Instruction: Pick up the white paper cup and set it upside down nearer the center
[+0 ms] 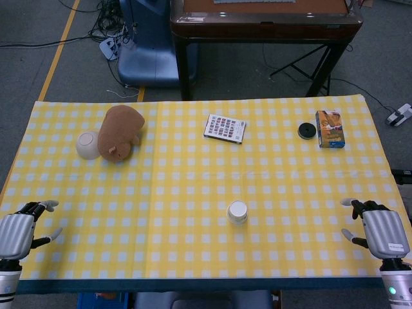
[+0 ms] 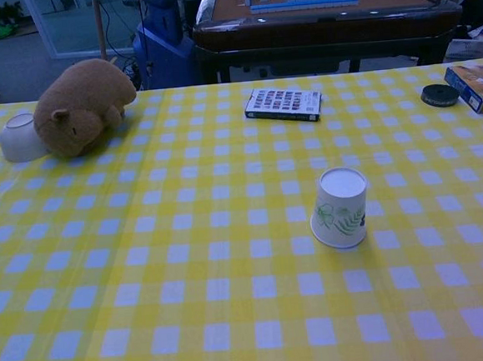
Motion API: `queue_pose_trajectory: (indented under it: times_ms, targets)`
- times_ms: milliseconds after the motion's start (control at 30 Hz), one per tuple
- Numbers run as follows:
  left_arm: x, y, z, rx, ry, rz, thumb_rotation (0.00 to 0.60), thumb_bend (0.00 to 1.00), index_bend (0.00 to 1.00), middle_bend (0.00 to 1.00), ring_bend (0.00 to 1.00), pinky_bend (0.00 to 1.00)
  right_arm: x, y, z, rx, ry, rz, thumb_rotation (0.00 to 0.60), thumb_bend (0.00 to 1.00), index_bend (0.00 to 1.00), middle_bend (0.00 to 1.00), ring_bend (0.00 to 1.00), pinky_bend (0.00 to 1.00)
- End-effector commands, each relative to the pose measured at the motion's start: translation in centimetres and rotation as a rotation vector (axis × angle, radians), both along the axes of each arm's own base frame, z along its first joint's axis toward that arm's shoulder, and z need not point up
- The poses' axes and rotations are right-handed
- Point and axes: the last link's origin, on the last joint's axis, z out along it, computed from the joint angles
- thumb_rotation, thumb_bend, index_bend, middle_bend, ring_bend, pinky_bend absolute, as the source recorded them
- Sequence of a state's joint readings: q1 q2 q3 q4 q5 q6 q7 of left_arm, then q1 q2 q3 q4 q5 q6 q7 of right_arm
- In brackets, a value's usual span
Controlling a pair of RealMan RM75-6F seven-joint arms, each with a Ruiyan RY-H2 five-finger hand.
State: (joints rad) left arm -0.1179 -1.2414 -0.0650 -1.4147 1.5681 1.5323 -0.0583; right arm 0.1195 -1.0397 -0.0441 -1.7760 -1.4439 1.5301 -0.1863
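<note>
Yellow-and-white gingham covers the whole table point(image 1: 193, 193), a soft checked cloth with a dark front edge, and beyond it there's grey floor, trailing cables, a blue chair and a dark wooden games table point(image 1: 264, 19). From the head view, the right hand point(image 1: 381, 232) sits at the near right corner, metal-grey back facing up, fingers apart and holding nothing. Across at the near left corner is the left hand point(image 1: 18, 230), same story: fingers spread, nothing in them. Between the two, closer to the right hand and well apart from it, stands the white paper cup point(image 1: 237, 212), upside down, round base up. Far beyond the left hand a brown plush animal point(image 1: 122, 132) lies touching a white bowl point(image 1: 87, 145). Far beyond the right hand, a black round disc point(image 1: 306, 131) sits just beside a small printed box point(image 1: 329, 128), and a flat patterned card pack point(image 1: 224, 127) lies further toward the middle.

Over to the chest view: neither hand shows here. The paper cup point(image 2: 341, 207) stands inverted on the cloth, tapered, with a green leaf print on its side. The fuzzy plush point(image 2: 81, 105) leans against the overturned bowl point(image 2: 20, 137) at far left; card pack point(image 2: 283, 104) centre back; disc point(image 2: 439, 95) and box point(image 2: 475, 85) at far right. Blue tiles are lined up on the games table point(image 2: 320, 7) behind.
</note>
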Motion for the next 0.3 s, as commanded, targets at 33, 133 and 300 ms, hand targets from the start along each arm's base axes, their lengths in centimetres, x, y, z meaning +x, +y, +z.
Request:
queue_pose_trajectory:
  times_ms: [33, 133, 300]
  targets:
    - [0.15, 0.28, -0.45, -0.009, 0.009, -0.005, 0.600, 0.04, 0.43, 0.46, 0.37, 0.65, -0.58, 0.12, 1.18, -0.019, 0.003, -0.004, 0.600, 0.01, 0.35, 0.53, 0.39, 0.51]
    - [0.29, 0.41, -0.76, -0.017, 0.021, -0.011, 0.600, 0.04, 0.43, 0.46, 0.37, 0.65, -0.78, -0.14, 1.31, -0.021, -0.015, -0.009, 0.600, 0.01, 0.35, 0.53, 0.39, 0.51]
    - [0.28, 0.37, -0.91, -0.009, 0.034, -0.007, 0.600, 0.04, 0.43, 0.46, 0.37, 0.65, -0.83, -0.63, 0.62, 0.041, -0.016, -0.008, 0.600, 0.01, 0.35, 0.53, 0.39, 0.51]
